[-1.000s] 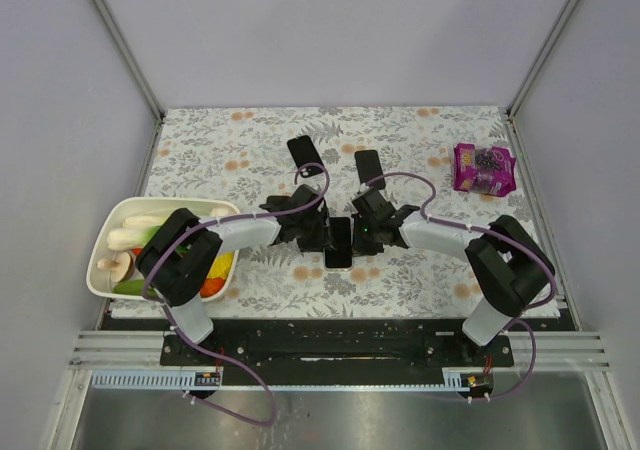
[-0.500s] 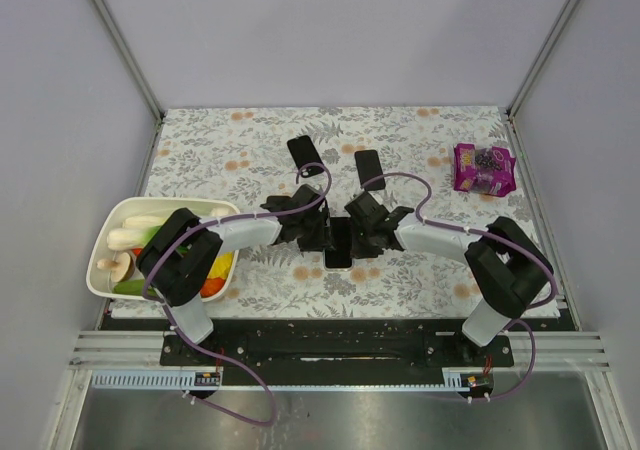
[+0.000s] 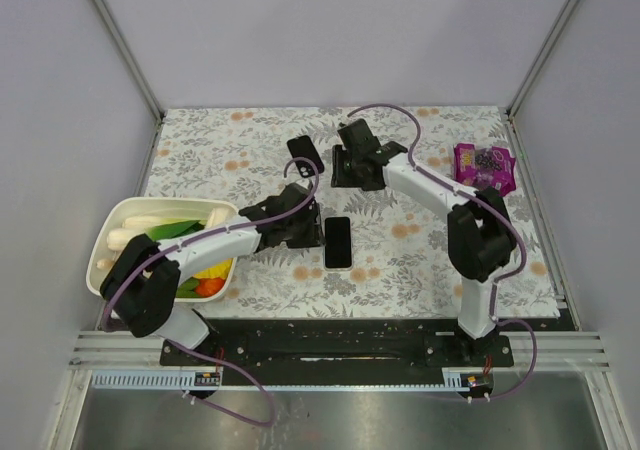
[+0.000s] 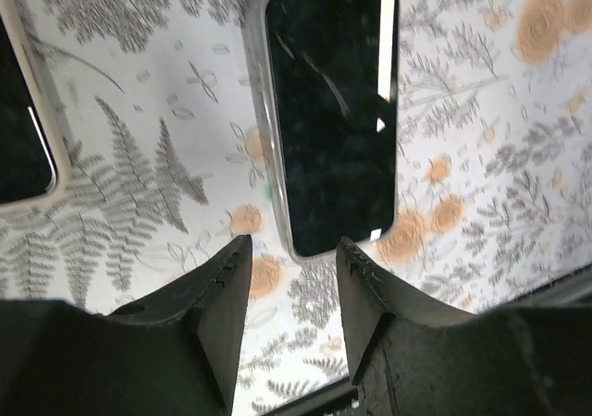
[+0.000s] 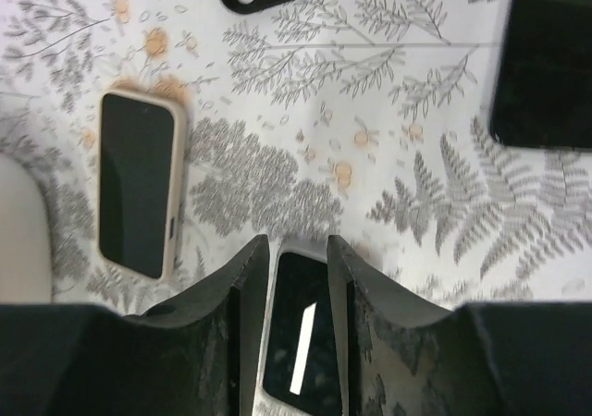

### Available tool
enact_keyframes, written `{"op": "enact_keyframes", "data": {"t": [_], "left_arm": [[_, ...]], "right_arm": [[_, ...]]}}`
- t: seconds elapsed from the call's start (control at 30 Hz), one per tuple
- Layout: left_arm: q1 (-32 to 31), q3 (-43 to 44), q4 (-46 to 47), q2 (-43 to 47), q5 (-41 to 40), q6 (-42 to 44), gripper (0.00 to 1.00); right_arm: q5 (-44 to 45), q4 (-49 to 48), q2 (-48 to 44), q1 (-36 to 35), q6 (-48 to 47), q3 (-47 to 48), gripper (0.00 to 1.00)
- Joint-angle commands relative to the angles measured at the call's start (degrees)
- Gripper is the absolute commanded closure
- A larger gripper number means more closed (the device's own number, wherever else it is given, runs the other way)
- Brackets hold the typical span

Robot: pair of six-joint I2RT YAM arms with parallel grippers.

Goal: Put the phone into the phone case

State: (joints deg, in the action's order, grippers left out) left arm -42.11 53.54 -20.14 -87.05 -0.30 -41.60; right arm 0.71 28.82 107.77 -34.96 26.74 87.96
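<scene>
Left end effector point(image 4: 293, 245) half-open, empty

No legible text or markings

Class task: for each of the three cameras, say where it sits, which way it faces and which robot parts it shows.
Top external: above and behind the bases, facing down onto the table; left arm and right arm show.
Left wrist: faces down at the cased phone; left end effector shows.
Right wrist: faces down at the table; right end effector shows.
Shared: top and left wrist show the cased phone.
</scene>
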Motion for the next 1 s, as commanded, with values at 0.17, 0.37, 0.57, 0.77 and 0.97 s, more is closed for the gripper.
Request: {"op": "enact_keyframes", "data": {"t": [0.17,0.37,0.57,0.77,0.97], "left_arm": [[-8.6,-6.8,-0.4,6.1,-1.8,-4.8,0.57],[-12.0,-7.3,3.0,1.7,-0.9,-7.1,0.6],[-12.2,-5.2,3.3,-3.1,-0.8,-6.6,0.62],[-11.9,-1.7,1.3,-7.5,-3.4,-5.5,0.63],[-8.8,0.4,-1.0,-9.6,-5.9,-3.9,0.64]], "right_arm": [[-5.0,9.1,16.2,1.6,-7.9,14.2,0.63],[-7.3,9.7,19.1,1.6,-8.3,13.9,0.65],[-8.7,10.9,19.4,1.6,-11.0,11.9,0.65],[-11.4,11.7,18.5,1.6,-11.4,8.8,0.65],[-11.3,10.6,14.3,1.7,-9.4,1.9,0.66]]}}
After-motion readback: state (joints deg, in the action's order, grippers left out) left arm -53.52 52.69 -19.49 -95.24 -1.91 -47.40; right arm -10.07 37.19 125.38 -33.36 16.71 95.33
